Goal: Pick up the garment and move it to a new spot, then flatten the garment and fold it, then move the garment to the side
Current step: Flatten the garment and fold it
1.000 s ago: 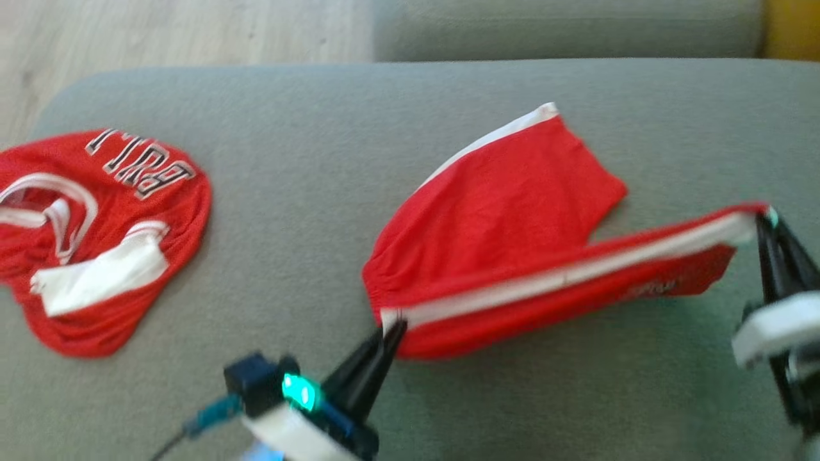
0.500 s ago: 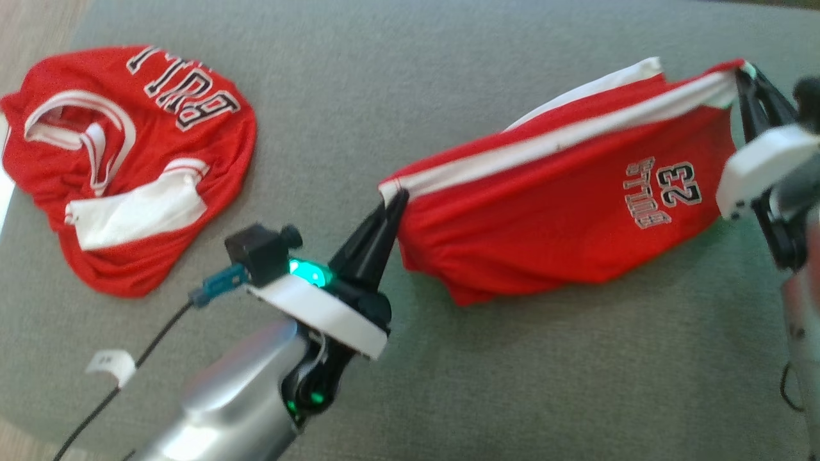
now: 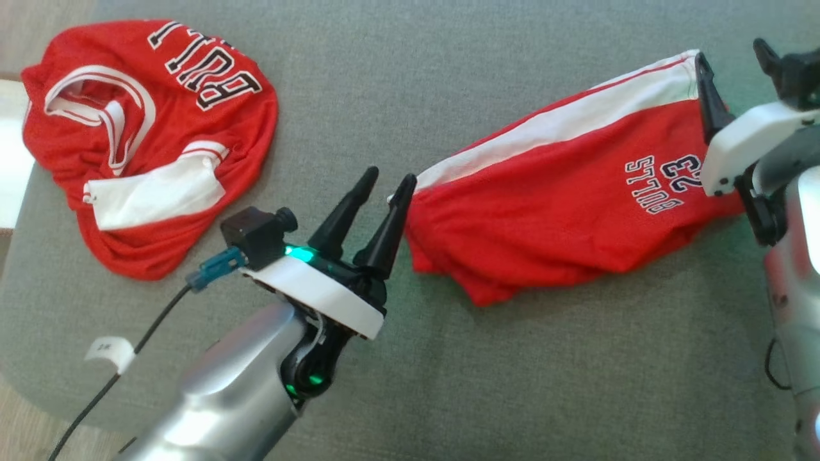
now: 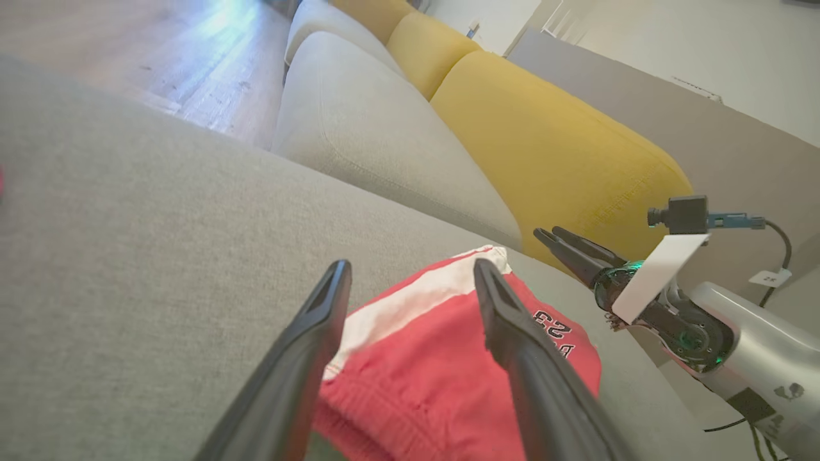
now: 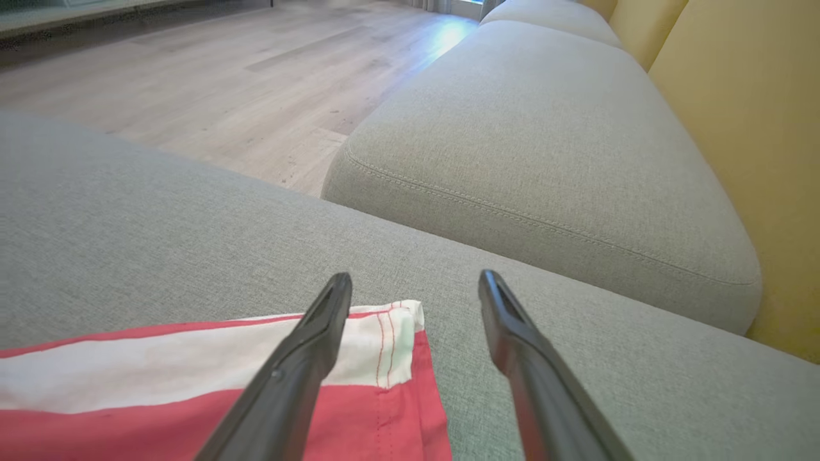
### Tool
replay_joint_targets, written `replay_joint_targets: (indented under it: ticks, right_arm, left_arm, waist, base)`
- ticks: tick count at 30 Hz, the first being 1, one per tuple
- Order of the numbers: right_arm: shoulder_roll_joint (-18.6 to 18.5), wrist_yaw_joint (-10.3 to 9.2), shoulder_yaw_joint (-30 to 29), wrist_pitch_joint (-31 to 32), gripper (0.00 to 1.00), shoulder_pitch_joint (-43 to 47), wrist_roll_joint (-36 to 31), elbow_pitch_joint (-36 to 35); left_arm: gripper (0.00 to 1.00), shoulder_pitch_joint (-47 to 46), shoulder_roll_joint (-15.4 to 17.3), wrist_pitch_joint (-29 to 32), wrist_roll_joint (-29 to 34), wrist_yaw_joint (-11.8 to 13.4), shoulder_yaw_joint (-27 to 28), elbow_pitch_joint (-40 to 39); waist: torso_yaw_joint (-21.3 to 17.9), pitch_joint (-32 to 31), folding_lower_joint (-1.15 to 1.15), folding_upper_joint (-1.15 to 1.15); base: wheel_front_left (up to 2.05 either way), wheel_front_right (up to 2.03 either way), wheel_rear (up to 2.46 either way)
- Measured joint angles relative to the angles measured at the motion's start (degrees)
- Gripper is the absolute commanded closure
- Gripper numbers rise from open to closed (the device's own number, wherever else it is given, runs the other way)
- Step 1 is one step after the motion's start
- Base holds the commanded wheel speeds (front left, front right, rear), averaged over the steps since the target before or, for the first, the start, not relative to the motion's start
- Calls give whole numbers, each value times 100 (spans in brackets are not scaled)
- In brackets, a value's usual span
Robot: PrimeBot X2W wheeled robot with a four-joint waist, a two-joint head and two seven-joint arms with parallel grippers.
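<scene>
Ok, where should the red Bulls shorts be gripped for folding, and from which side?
Probably the two ends of the white stripe, lying straight along the shorts' far edge: left gripper from the left end, right gripper from the hemmed right corner.

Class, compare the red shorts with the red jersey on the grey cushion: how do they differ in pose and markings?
The shorts lie spread out fairly flat; the jersey sits crumpled in a heap. The shorts carry small print, BULLS 23; the jersey bears large letters, partly hidden by folds. Both are red with white trim and rest on the grey cushion.
</scene>
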Motion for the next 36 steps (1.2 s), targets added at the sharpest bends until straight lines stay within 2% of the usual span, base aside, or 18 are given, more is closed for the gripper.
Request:
replay_joint_targets:
  ticks: [3,7,12,17,22,29,36]
  right_arm:
    - [-37,0,-24,-138,0,103,192,7]
    - [-178,0,-181,-249,0,723,413,-333]
    - [-278,0,-519,-105,0,1703,534,-659]
    - [-242,0,-826,140,0,1747,552,-893]
    - [-245,0,-1009,378,0,1646,403,-548]
    - [-315,0,-1473,566,0,1510,235,311]
    - [-314,0,-1715,864,0,1318,357,715]
  left_arm:
    - [0,105,-4,0,400,0,303,-8]
    - [0,674,-65,-1,1635,0,1154,-12]
    - [0,1628,-465,-1,3209,249,2249,-398]
    - [0,2270,-842,-2,4410,368,2904,-1056]
    - [0,2828,-1048,-2,4900,412,3371,-1511]
    - [0,3443,-1147,-2,5285,463,3526,-1874]
    - [0,3554,-1154,-2,5377,453,3583,-1912]
  waist:
    - [-13,-130,0,0]
    - [-29,-328,-2,0]
    - [75,-402,-1,0]
    - [316,-389,-1,0]
    - [645,-382,-1,0]
    - [1147,-453,0,0]
    - [1243,-532,-1,0]
  base:
    - [0,0,0]
    - [0,0,0]
    - [0,0,0]
    - [0,0,0]
    - [0,0,0]
    - [0,0,0]
    - [0,0,0]
